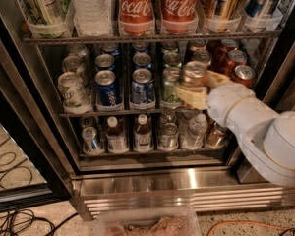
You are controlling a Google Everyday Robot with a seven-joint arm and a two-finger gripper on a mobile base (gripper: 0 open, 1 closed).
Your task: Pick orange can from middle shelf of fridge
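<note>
At the front of the middle shelf, camera view: the orange can is held off the shelf, moving left, silver top showing, just left of the darker red cans.
Gripper: the gripper reaches in from the right on a white arm. Its pale fingers are closed around the orange can's lower body.
Progress: the grasp looks made. The can appears to be still within the fridge, so drawing it out is judged still to do.
Middle shelf contents: a green-and-white can at far left, then two lanes of blue cans, then a greenish can touching or just beside the held one.
Upper rack: clear trays hold cans, a water bottle and two Coca-Cola cans.
Lower rack: small bottles and a few cans stand upright.
Floor: a clear plastic tub sits before the fridge, its contents too blurred to name.
</note>
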